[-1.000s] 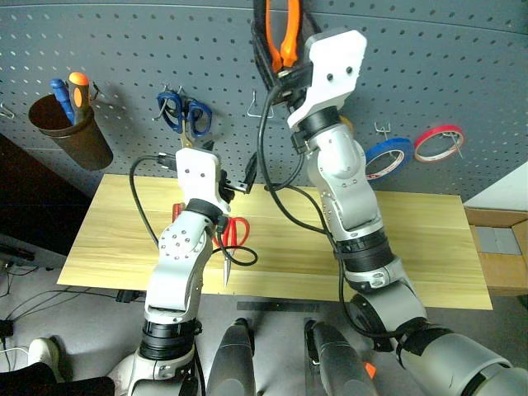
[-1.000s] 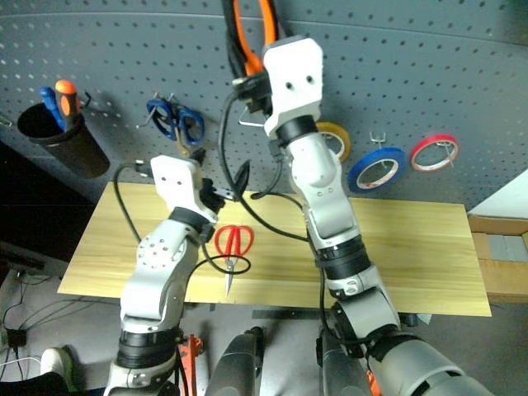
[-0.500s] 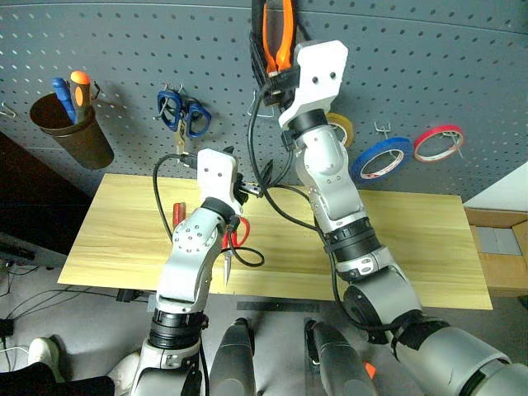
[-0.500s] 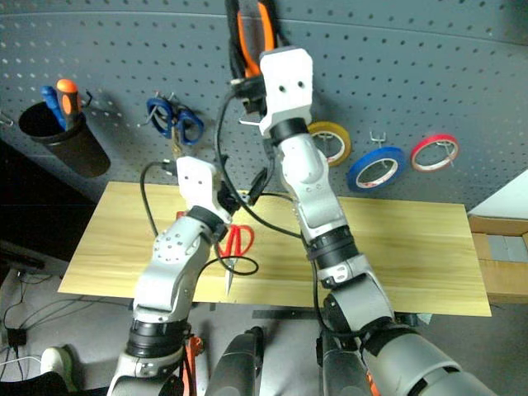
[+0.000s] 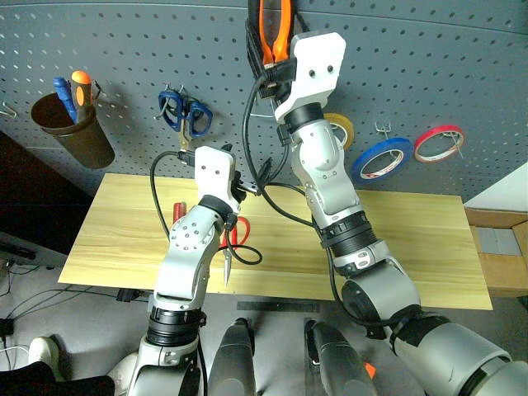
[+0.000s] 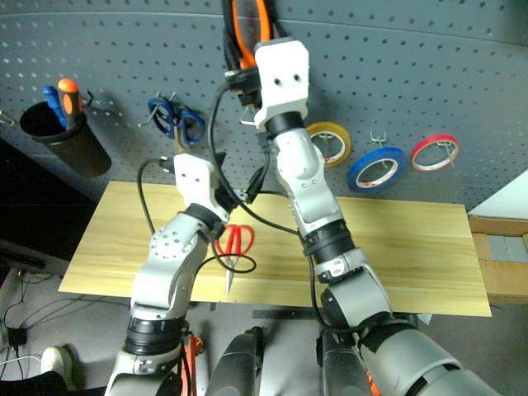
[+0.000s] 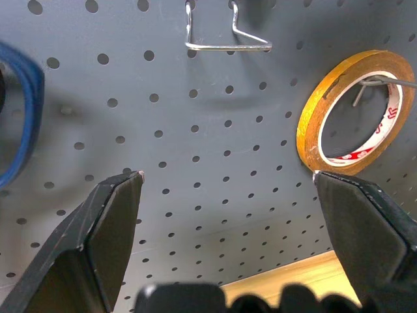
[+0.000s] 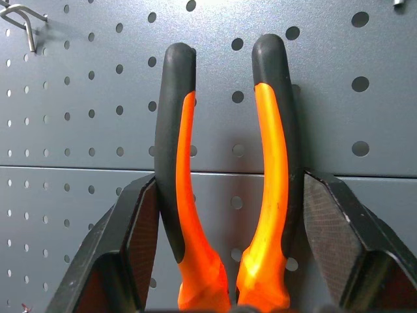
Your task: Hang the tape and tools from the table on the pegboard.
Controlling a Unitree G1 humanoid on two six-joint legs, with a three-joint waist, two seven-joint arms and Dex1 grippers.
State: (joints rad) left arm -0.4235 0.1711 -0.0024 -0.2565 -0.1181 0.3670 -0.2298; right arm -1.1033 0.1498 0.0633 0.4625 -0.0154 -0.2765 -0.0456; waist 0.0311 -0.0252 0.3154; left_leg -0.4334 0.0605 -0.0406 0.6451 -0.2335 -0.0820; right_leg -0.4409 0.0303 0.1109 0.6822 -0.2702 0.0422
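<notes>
Pliers (image 8: 225,195) upright, handles up against pegboard (image 8: 78,98), clamped in right gripper (image 8: 228,248) jaws; left gripper (image 7: 228,189) jaws released

The pliers (image 5: 275,29) run off the top edge; the left arm hides part of the red-handled scissors (image 5: 240,231)

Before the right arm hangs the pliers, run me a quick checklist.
1. Orange-and-black-handled pliers gripped between the right gripper fingers: ok.
2. Pliers held up against the dark grey perforated pegboard: ok.
3. Pliers lined up with a hook: cannot tell.
4. Left gripper open and empty: ok.
5. Red-handled scissors on the light wooden table, not yet hung: not ok.
6. Blue tape roll on its hook: ok.
</notes>
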